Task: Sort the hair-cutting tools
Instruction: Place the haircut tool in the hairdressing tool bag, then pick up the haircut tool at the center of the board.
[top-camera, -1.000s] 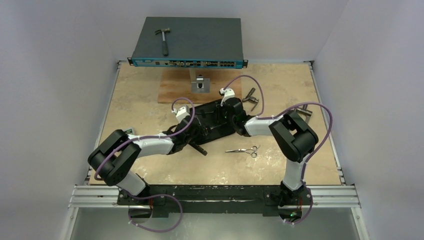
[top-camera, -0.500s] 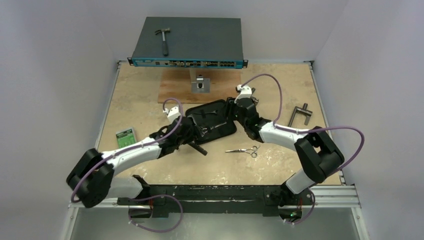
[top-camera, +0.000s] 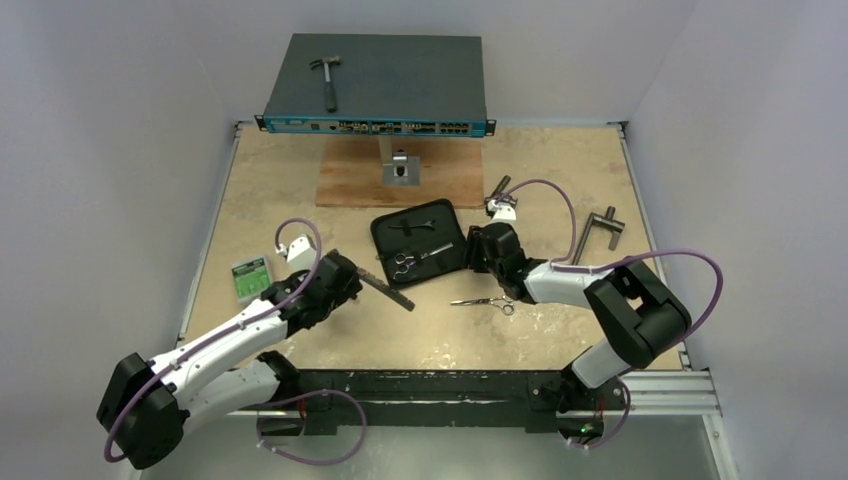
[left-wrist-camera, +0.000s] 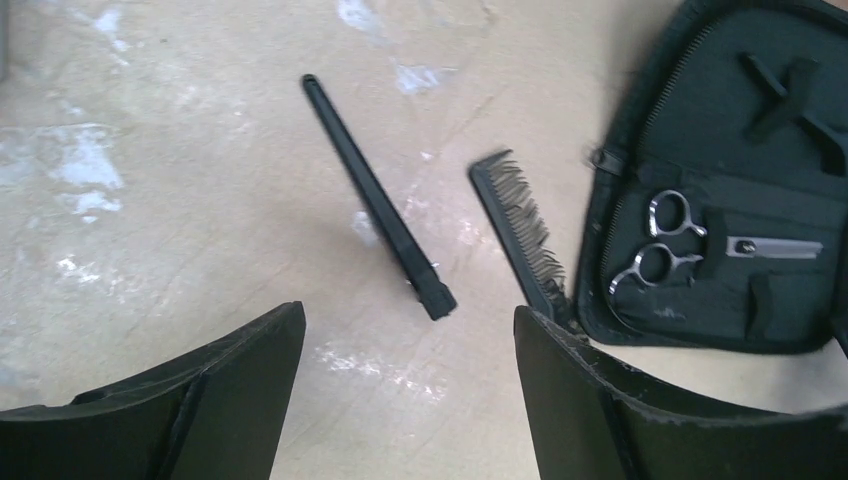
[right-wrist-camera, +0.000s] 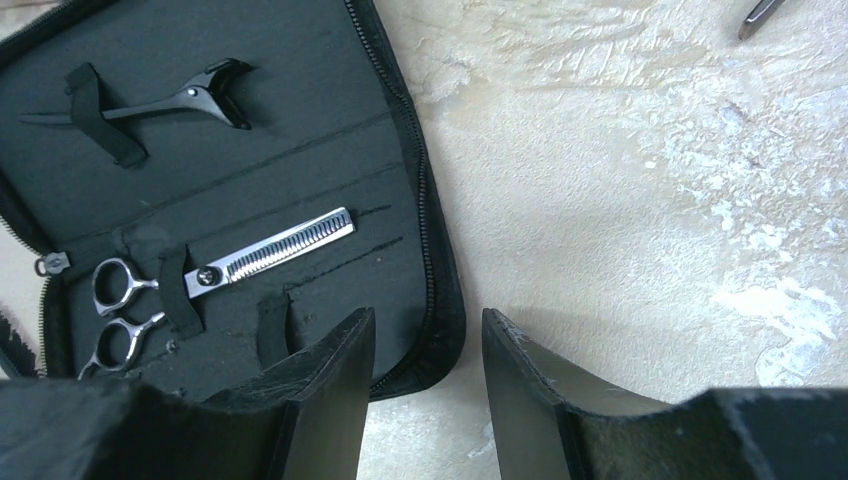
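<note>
Scissors (top-camera: 487, 301) lie loose on the table (top-camera: 440, 335) toward the near edge, just near of the right arm's wrist. Left of them the left gripper (left-wrist-camera: 408, 316) hovers low over the table, fingers spread wide with nothing between them. Ahead of it a slim black bar (left-wrist-camera: 375, 215) lies flat, and beside that the black comb (left-wrist-camera: 522, 235) rests against the near-left edge of the open zip case (right-wrist-camera: 300, 150). The right gripper (right-wrist-camera: 428, 318) hangs over the case's right edge – fingers parted, holding nothing. Inside the case a second pair of scissors (right-wrist-camera: 215, 270), one blade toothed, sits under a strap in the near half; the black hair clip (right-wrist-camera: 175, 95) is strapped in the far half. Farther right lies a grey T-handled tool (top-camera: 600, 228), and at the far edge a hammer (top-camera: 326, 80) lies on a flat dark box (top-camera: 410, 80)
</note>
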